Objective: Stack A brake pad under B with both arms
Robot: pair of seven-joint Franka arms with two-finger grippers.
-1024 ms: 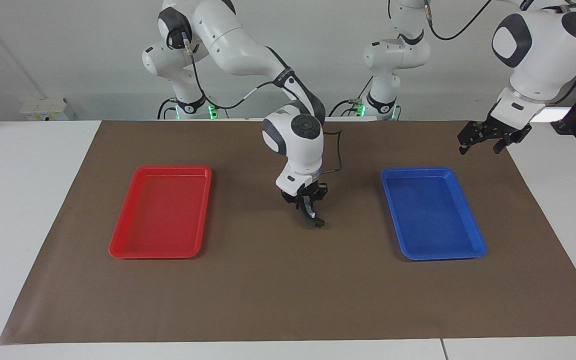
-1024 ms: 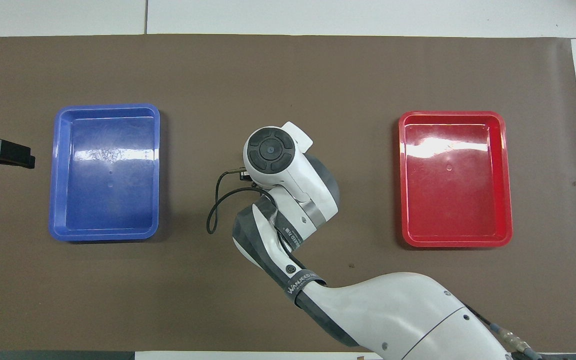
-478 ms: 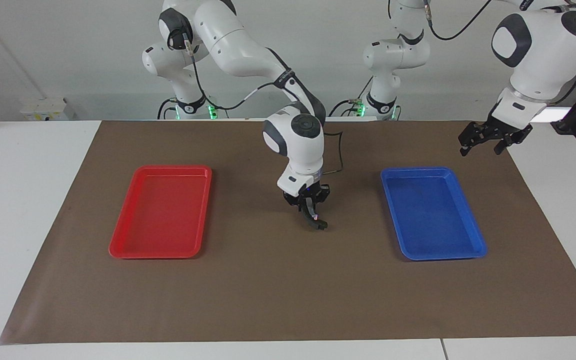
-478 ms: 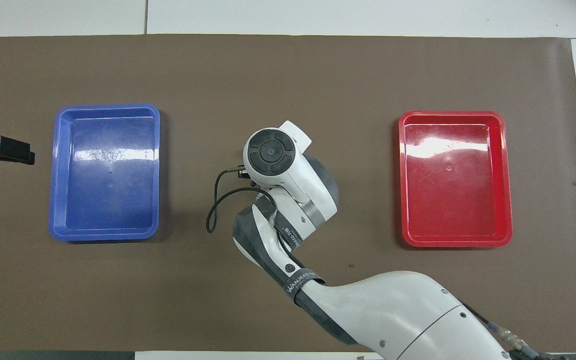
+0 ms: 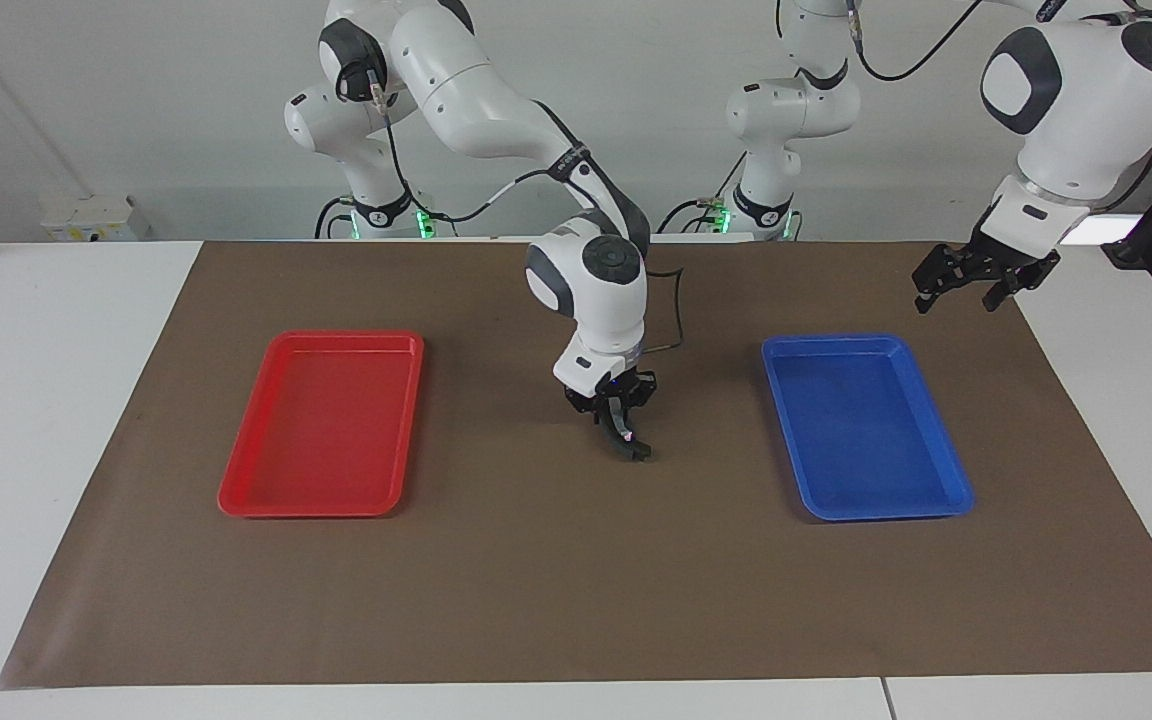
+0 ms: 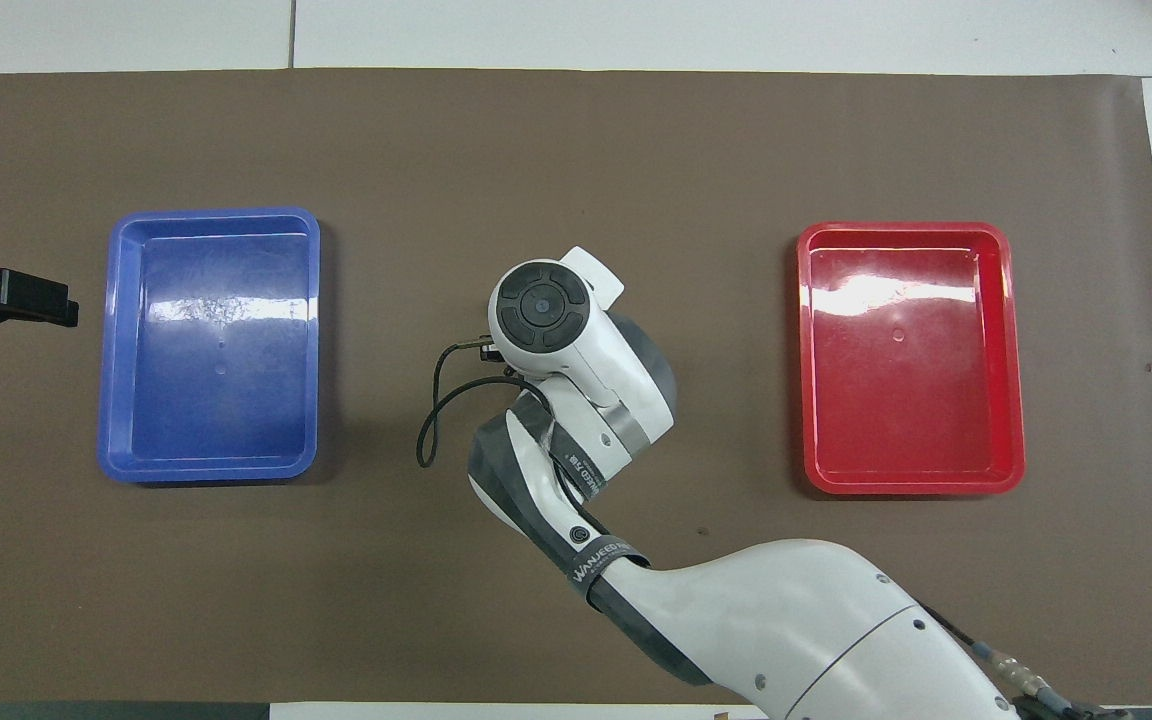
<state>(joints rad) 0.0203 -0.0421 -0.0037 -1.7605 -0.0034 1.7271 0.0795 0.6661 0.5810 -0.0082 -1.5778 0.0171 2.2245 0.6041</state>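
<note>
From overhead, the right arm's wrist hides the right tool (image 5: 613, 413) and its load. The facing view shows this tool clamped on a dark curved piece, apparently B (image 5: 629, 441), though its markings are hard to make out. The piece hangs over the surface (image 5: 536, 580) between the red tray (image 5: 236, 500) and the blue tray (image 5: 951, 500). Its long axis runs steeply downward, the lower end at or just above the surface; contact cannot be told. The left tool (image 5: 958, 293), fingers apart, waits over the surface at the left arm's end, beside the blue tray.
</note>
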